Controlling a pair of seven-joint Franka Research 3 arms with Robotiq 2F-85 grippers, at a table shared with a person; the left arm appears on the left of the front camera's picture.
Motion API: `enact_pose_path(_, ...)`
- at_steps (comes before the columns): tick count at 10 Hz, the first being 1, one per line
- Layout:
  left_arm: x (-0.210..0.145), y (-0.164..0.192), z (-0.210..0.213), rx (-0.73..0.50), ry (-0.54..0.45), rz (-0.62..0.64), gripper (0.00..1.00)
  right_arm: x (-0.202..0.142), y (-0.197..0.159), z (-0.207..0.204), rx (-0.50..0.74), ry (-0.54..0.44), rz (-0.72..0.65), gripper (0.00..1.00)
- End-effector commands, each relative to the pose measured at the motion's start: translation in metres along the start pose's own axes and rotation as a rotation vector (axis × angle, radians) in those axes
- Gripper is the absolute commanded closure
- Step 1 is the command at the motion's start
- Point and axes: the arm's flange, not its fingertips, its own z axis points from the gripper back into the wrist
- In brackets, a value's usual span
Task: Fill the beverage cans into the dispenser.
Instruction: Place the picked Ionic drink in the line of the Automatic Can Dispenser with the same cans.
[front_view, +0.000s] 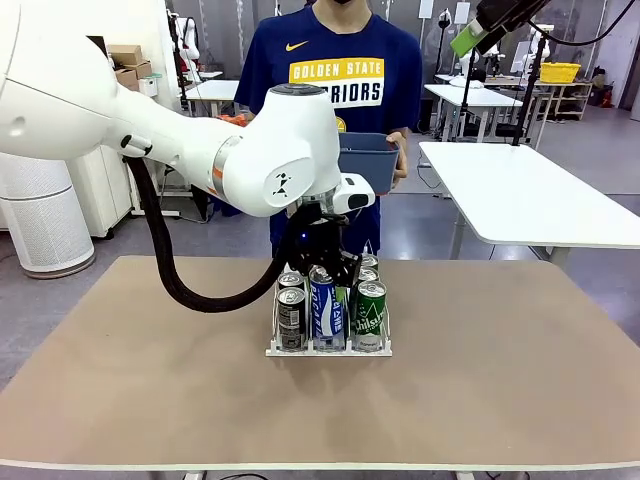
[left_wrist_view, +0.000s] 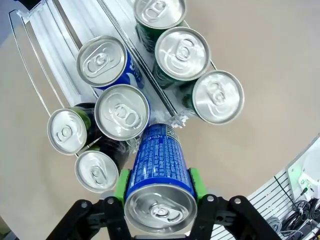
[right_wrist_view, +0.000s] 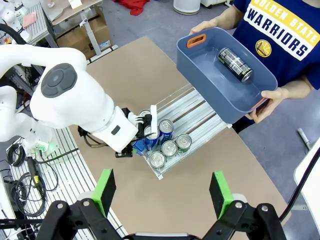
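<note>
Left end effector (left_wrist_view: 160, 186) is clamped by its green pads (left_wrist_view: 121, 184) on a blue-and-white can (left_wrist_view: 159, 162), gripping it just under the silver top. The can's lower end is down at the front of the middle lane of the dispenser (front_view: 328, 349); I cannot tell whether it rests on the rack floor. From the left wrist camera I see two more cans behind it in that lane, the farther one a blue can (left_wrist_view: 101, 61). Three green cans (left_wrist_view: 182, 52) fill the lane on one side, and two dark cans (left_wrist_view: 96, 171) stand in the other. The dispenser sits on the bench (front_view: 150, 390), around its middle. Right end effector (right_wrist_view: 162, 192) hangs high above the bench with its jaws spread wide and nothing between them. Across from me, the person (front_view: 335, 70) holds a blue-grey bin (right_wrist_view: 200, 70) in both hands, with one black can (right_wrist_view: 235, 64) lying on its side inside.
</note>
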Motion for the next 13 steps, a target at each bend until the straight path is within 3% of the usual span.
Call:
enact_pose_path(1,0.021,0.019,-0.005,0.044,-0.014,0.018,0.43,-0.001,0.001,0.0,0.008,0.006,0.002,0.0)
enact_pose_path(8,0.021,0.004,-0.045,0.019,0.092,-0.007,0.43,-0.001,0.001,0.0,0.008,0.006,0.002,0.0)
enact_pose_path(13,0.025,0.009,-0.048,0.159,0.049,0.045,0.43,-0.001,0.001,0.0,0.008,0.006,0.002,0.0)
